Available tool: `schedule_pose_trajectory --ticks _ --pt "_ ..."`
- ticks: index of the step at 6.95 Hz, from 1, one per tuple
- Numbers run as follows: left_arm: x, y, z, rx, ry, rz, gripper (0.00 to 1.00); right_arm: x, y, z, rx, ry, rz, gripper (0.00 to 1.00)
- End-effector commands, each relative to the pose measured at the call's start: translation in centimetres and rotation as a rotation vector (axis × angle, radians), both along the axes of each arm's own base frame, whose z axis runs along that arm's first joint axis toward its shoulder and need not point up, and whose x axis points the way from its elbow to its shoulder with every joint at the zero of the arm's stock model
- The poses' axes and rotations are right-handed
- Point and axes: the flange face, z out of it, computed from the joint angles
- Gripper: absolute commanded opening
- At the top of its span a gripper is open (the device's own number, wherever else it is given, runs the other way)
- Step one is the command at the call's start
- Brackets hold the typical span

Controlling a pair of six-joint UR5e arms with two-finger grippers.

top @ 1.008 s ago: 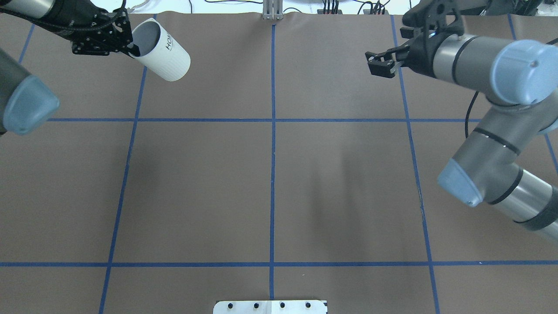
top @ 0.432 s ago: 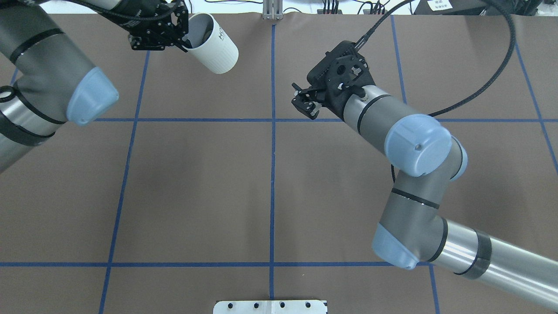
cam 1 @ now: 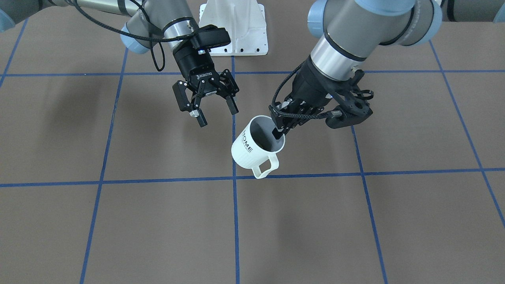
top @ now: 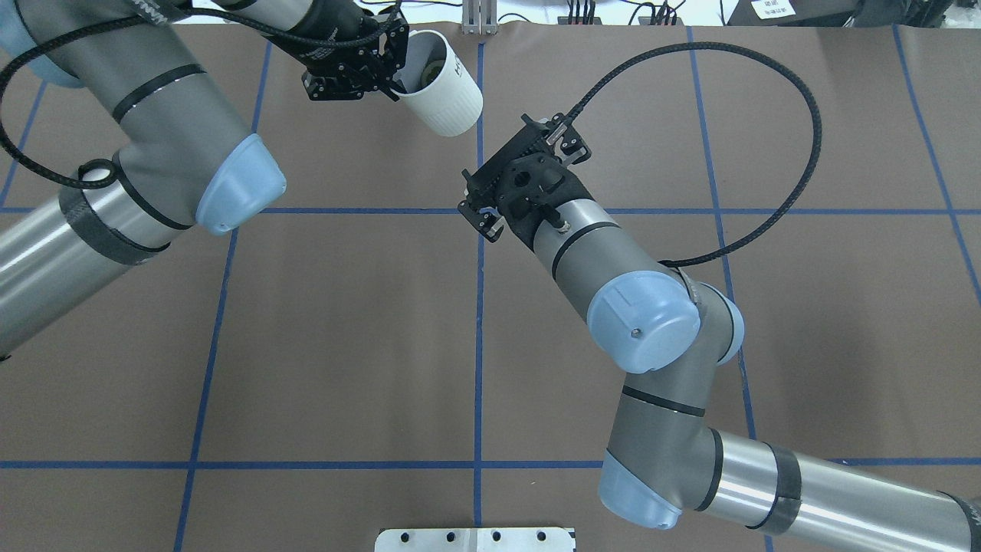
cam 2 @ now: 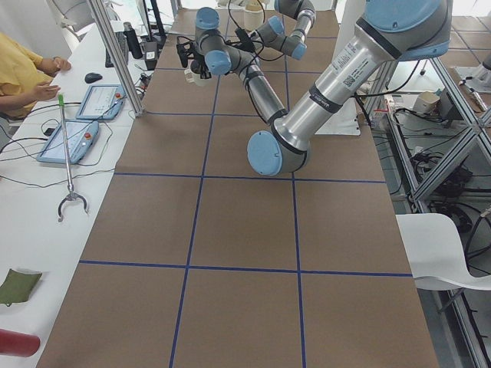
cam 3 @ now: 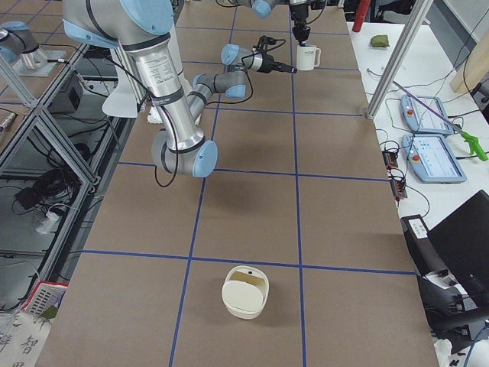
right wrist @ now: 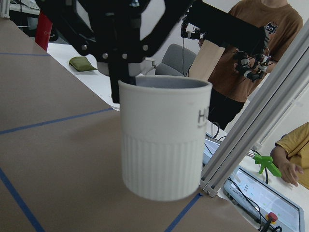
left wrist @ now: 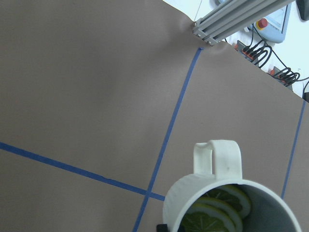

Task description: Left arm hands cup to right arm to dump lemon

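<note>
The white ribbed cup (cam 1: 252, 148) with "HOME" lettering hangs tilted above the table's far middle, handle toward the operators' side. My left gripper (cam 1: 278, 131) is shut on its rim, one finger inside against the wall. Lemon slices (left wrist: 217, 212) lie inside the cup (left wrist: 227, 203). My right gripper (cam 1: 217, 114), marked ROBOTIQ, is open a short way from the cup on the robot's side, holding nothing. From overhead the cup (top: 444, 86) sits beyond the right gripper (top: 477, 217), and it fills the right wrist view (right wrist: 164, 140).
A white bowl-like container (cam 3: 244, 290) stands on the mat toward the robot's right end. The white base plate (cam 1: 232, 27) is at the robot's side. An aluminium post (left wrist: 241, 19) rises at the far edge; a person (right wrist: 251, 58) stands behind it.
The left arm carried the cup from the far left toward the centre line. The right arm swung in from the far right and its open gripper now faces the cup.
</note>
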Motion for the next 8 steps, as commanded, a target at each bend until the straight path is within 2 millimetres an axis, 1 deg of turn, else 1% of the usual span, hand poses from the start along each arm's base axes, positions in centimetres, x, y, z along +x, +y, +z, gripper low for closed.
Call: schedule_pose_trajectory --ticks 1,2,4,5,8 --pt "0.9 0.7 -1.3 -0.001 0.017 0.009 0.00 -0.9 0.3 -0.6 0.004 -0.002 0.017 0.99" --pt "1.4 1.2 -1.4 0.001 0.019 0.020 0.00 -0.8 0.4 -0.7 0.008 -0.012 0.018 0.99" --pt "1.5 1.3 -1.1 -0.001 0.016 0.022 0.00 -0.2 0.5 0.2 0.024 -0.048 0.036 0.99" --pt "1.5 1.5 -1.2 0.002 0.019 0.024 0.00 -0.1 0.4 0.3 0.024 -0.043 0.051 0.99" --pt "2.2 2.3 -1.8 0.010 0.027 0.040 0.00 -0.1 0.3 0.5 0.023 -0.038 0.054 0.99"
